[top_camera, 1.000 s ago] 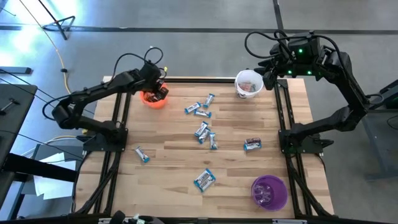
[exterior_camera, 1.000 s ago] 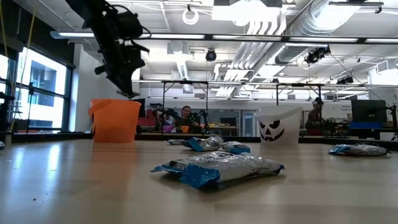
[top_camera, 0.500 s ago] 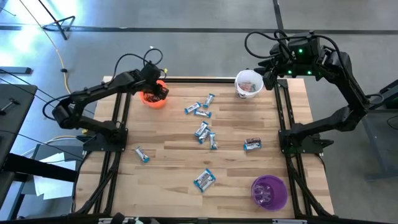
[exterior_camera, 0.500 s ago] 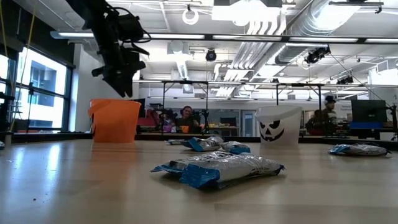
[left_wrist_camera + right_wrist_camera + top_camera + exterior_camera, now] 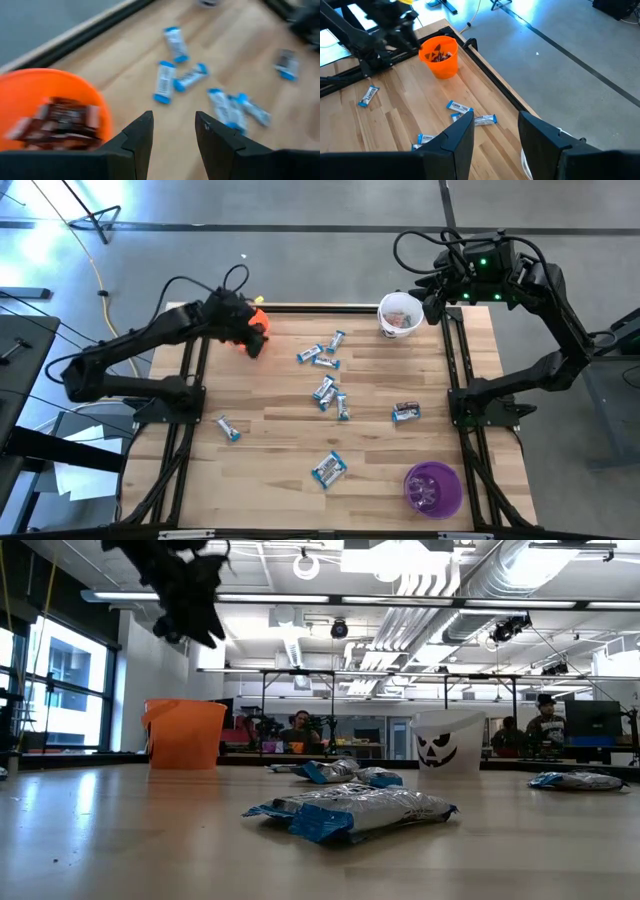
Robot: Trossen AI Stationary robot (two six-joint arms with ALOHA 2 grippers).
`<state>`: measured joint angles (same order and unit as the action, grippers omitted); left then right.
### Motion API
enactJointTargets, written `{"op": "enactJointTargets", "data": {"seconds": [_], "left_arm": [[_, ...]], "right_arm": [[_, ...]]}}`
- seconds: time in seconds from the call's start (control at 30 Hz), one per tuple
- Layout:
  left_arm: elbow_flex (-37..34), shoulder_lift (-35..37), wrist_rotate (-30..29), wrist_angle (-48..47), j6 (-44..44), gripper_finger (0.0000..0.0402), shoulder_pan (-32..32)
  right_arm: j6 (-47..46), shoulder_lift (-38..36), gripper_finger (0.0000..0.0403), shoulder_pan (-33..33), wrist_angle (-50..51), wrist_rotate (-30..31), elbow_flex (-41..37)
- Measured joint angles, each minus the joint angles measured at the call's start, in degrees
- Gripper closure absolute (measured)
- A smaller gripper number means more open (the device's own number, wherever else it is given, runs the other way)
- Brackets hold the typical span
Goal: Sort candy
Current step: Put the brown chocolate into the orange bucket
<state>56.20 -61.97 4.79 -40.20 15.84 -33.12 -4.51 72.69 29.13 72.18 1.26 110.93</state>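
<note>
Several blue-and-white candy pieces [image 5: 325, 392] lie scattered on the wooden table, also shown in the left wrist view [image 5: 165, 82]. A darker piece [image 5: 405, 412] lies to their right. My left gripper [image 5: 172, 120] hangs open and empty above the orange cup [image 5: 258, 318] at the far left, high in the low view [image 5: 190, 605]. The cup [image 5: 47, 115] holds dark brown candy [image 5: 60, 120]. My right gripper [image 5: 495, 120] waits open, high beside the white cup [image 5: 400, 315] at the far right.
A purple cup [image 5: 432, 488] stands near the front right corner. Single candy pieces lie near the left edge [image 5: 228, 428] and the front [image 5: 328, 468]. Black frame rails [image 5: 455, 370] run along both table sides. People [image 5: 545, 725] sit in the room beyond.
My left gripper has risen from just over the orange cup, mostly in the last half second. It has moved a little toward the table's front edge and tipped less steeply down. The candy on the table has not moved.
</note>
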Motion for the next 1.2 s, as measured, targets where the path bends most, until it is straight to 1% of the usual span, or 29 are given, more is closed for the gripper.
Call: {"op": "enactJointTargets", "data": {"seconds": [0.13, 0.3, 0.5, 0.63, 0.77, 0.83, 1.03, 1.2], "left_arm": [[0.0, 4.5, -0.1, -1.2, 3.1, 0.0268, 7.7], [0.0, 6.9, -3.2, -1.1, 7.3, 0.0268, 19.2], [0.0, 4.7, -10.6, -0.6, 11.9, 0.0268, 33.8], [0.0, 1.7, -14.7, 0.1, 14.3, 0.0268, 40.8], [0.0, -1.4, -16.9, 2.2, 15.7, 0.0268, 44.3], [0.0, -3.2, -17.0, 3.8, 16.6, 0.0268, 44.9], [0.0, -8.8, -16.9, 4.6, 19.6, 0.0268, 45.7], [0.0, -12.7, -12.8, 3.0, 24.5, 0.0268, 46.9]], "right_arm": [[0.0, 0.0, 0.0253, 0.0, 0.0, 0.0, 0.0], [0.0, 0.0, 0.0253, 0.0, 0.0, 0.0, 0.0], [0.0, 0.0, 0.0253, 0.0, 0.0, 0.0, 0.0], [0.0, 0.0, 0.0253, 0.0, 0.0, 0.0, 0.0], [0.0, 0.0, 0.0253, 0.0, 0.0, 0.0, 0.0], [0.0, 0.0, 0.0253, 0.0, 0.0, 0.0, 0.0], [0.0, 0.0, 0.0253, 0.0, 0.0, 0.0, 0.0], [0.0, 0.0, 0.0253, 0.0, 0.0, 0.0, 0.0]]}}
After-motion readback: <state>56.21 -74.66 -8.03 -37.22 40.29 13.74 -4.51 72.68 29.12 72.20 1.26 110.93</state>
